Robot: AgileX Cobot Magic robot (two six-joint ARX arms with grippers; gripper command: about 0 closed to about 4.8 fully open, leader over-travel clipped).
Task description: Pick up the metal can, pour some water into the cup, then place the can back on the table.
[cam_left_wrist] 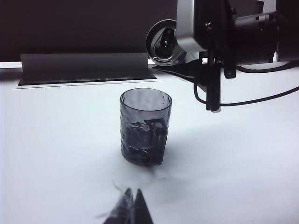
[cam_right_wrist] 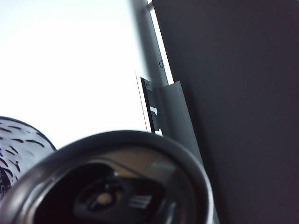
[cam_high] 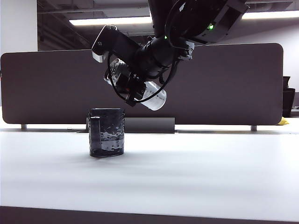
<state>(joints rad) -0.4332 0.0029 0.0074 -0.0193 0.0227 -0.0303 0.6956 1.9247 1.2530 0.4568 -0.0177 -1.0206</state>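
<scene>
The right gripper [cam_high: 133, 88] clamps the metal can [cam_high: 150, 95], tilted in the air above and right of the cup [cam_high: 107, 132]. The cup stands upright on the white table [cam_high: 196, 177], holding liquid low down. The left gripper [cam_left_wrist: 130, 209], fingertips together, sits near the cup.

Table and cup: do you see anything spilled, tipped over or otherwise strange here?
No spill shows on the table. The cup stands upright. The only tilted thing is the metal can, held by the right tool above and right of the cup, as for pouring. The left tool sits shut, near the cup.
</scene>
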